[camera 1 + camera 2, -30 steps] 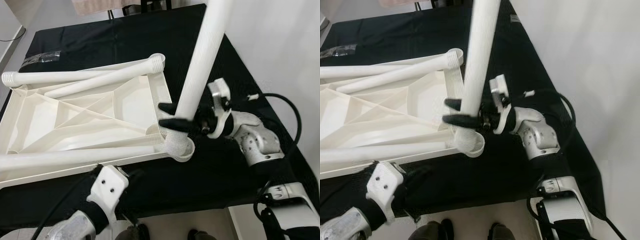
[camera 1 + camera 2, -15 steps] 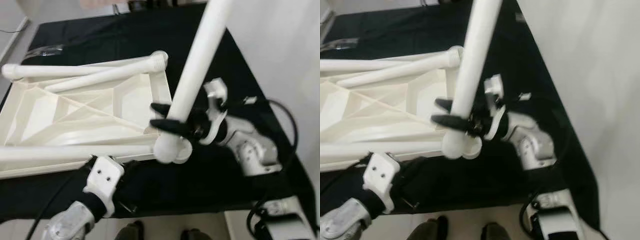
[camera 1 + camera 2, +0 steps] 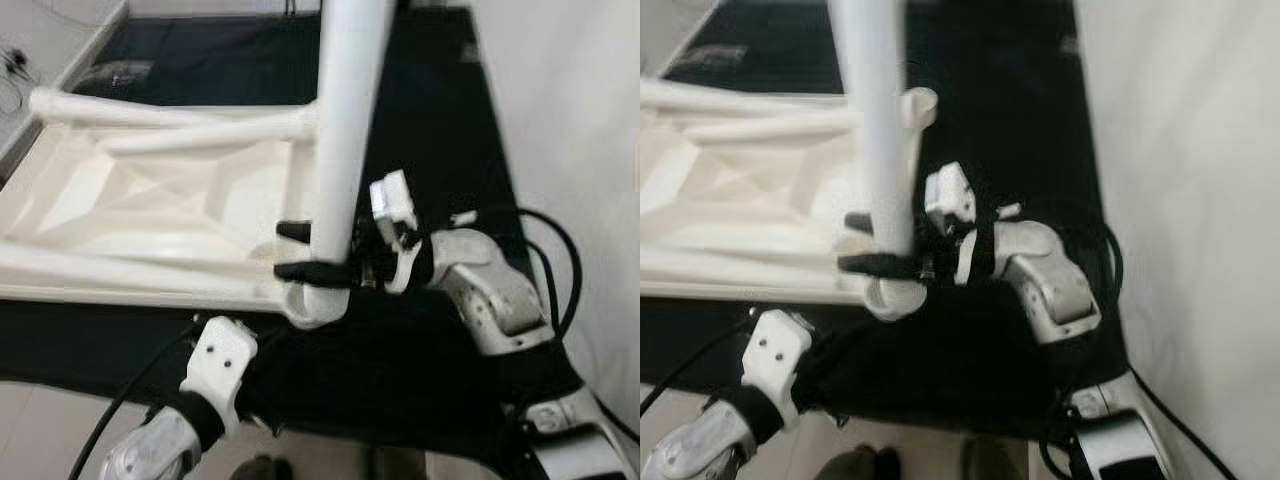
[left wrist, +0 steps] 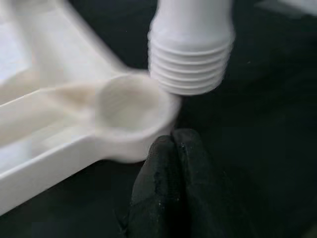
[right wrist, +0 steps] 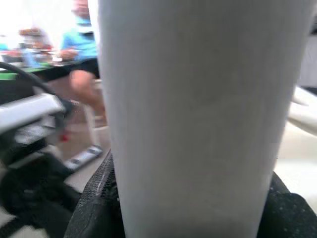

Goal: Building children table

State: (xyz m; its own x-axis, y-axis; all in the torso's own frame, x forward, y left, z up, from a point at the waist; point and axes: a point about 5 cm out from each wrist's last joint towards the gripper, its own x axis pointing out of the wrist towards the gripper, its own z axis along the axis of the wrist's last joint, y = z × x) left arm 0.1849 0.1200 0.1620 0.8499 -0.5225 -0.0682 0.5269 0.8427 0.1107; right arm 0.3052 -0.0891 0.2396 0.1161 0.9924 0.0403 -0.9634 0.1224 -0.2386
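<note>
From my head, the left eye shows the white tabletop lying upside down on the black-covered bench, its ribbed underside up like a shallow tray, with two white legs lying across its far side. My right pincer comes in from the right and is clamped round the lower part of an upright white table leg, one black finger on either side. The leg's lower end sits at the corner socket at the tabletop's near right corner. My left arm reaches up from below, its white wrist housing just near of that corner.

My left wrist view shows the leg's threaded end just beside the round socket; my left pincer's fingers are pressed together, holding nothing.

My right wrist view shows the leg gripped close before the camera, with a seated person blurred beyond.
</note>
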